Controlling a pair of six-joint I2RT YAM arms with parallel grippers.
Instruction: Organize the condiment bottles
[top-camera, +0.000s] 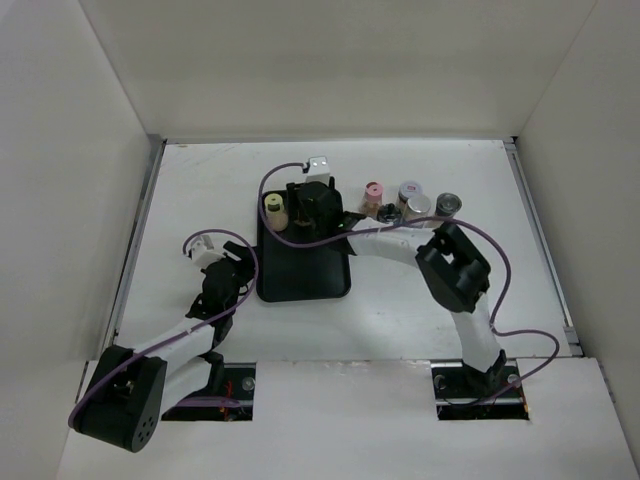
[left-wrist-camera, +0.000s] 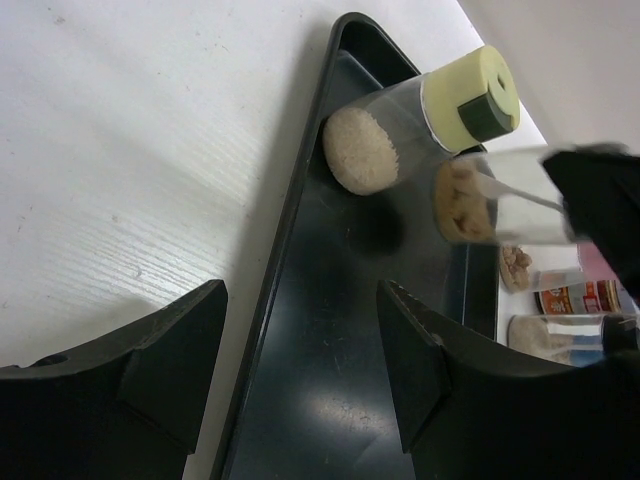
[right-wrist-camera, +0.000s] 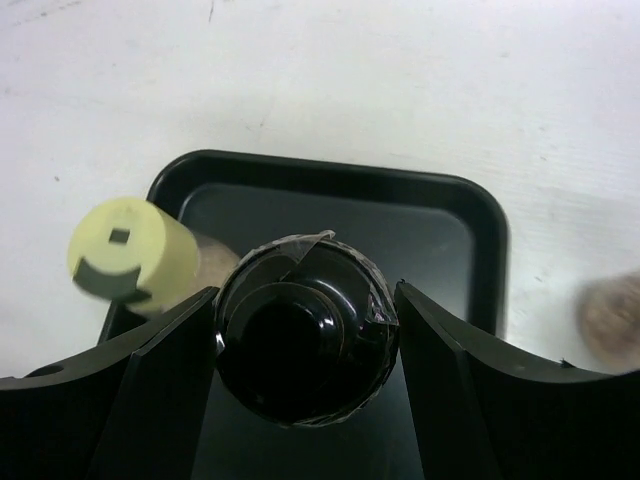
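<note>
One black-capped bottle (right-wrist-camera: 305, 350), in right gripper (right-wrist-camera: 305, 298), crowds the tray's (right-wrist-camera: 330, 168) far edge.

**Your surroundings: tray, table, walls**

You have a flat black tray (top-camera: 300, 285) lying on the white table (top-camera: 420, 320), a little left of the table's middle, with its long side running away from you. Its rim is raised and its corners are rounded. In the left wrist view its glossy floor catches glare. White walls (top-camera: 330, 60) close the table in on three sides.
</note>
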